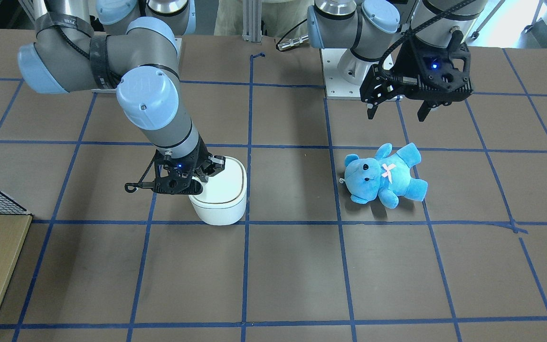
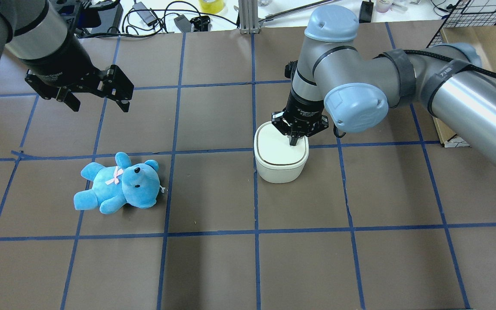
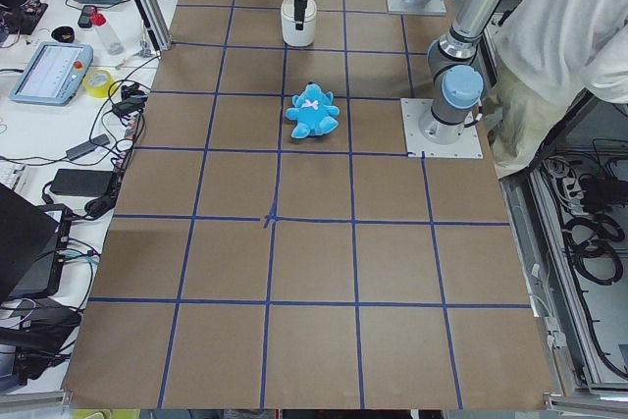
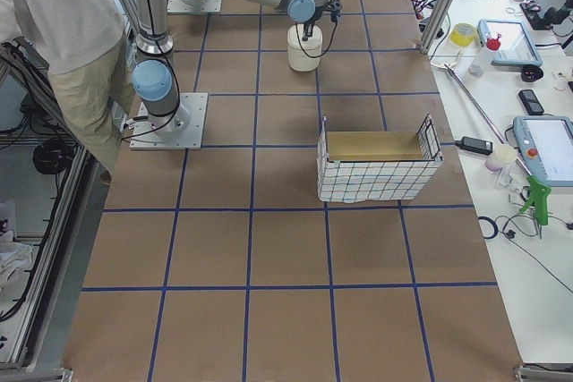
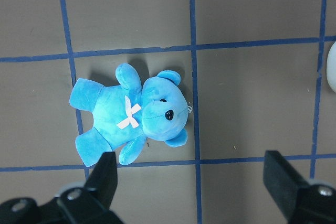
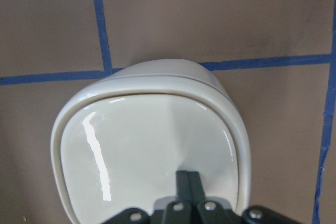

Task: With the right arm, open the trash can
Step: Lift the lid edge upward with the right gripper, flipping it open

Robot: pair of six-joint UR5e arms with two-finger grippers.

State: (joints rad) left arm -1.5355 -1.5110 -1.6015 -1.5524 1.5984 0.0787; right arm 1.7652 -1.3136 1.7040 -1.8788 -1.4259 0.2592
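The white trash can [image 2: 279, 171] stands on the table right of centre with its lid flat and closed. It also shows in the front view [image 1: 223, 202] and fills the right wrist view [image 6: 142, 140]. My right gripper [image 2: 293, 141] is shut. Its fingertips [image 6: 187, 181] are together and rest on the lid just right of its middle. In the front view this gripper [image 1: 204, 176] sits over the can's top. My left gripper [image 2: 100, 106] is open and empty, hanging above the table behind the blue teddy bear [image 2: 119, 183].
The blue teddy bear [image 5: 131, 114] lies on its back on the left half of the table, under the left wrist camera. A wire-mesh basket with a cardboard liner [image 4: 376, 167] stands at the table's right end. Cables and tools lie along the far edge.
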